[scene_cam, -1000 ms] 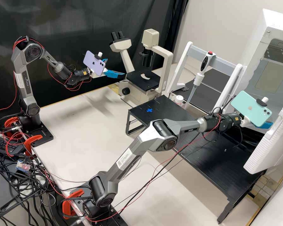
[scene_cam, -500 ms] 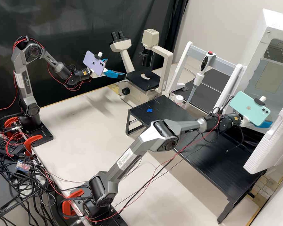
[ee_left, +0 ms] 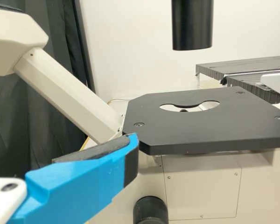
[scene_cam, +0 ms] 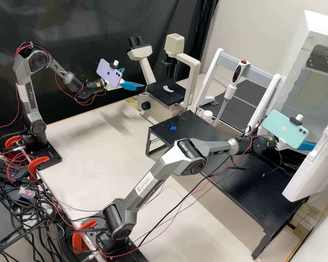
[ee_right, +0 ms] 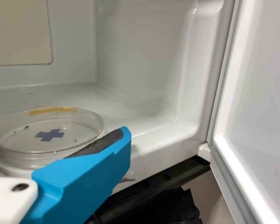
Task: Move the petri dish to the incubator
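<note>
High view: left gripper (scene_cam: 134,78) stood open near microscope (scene_cam: 166,95); right gripper (scene_cam: 307,146) was at incubator (scene_cam: 319,26), beside petri dish (ee_right: 49,137), whether gripping it could not be told

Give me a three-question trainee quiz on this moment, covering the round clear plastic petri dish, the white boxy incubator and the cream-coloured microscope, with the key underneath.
1. Multiple choice. What colour is the cross seen in the round, clear plastic petri dish?
a) Orange
b) Dark blue
c) Bright green

2. True or false. The door of the white, box-shaped incubator stands open.

3. Short answer. Which arm's gripper is nearer the cream-coloured microscope with the black stage?

Key:
1. b
2. True
3. The left gripper
</note>
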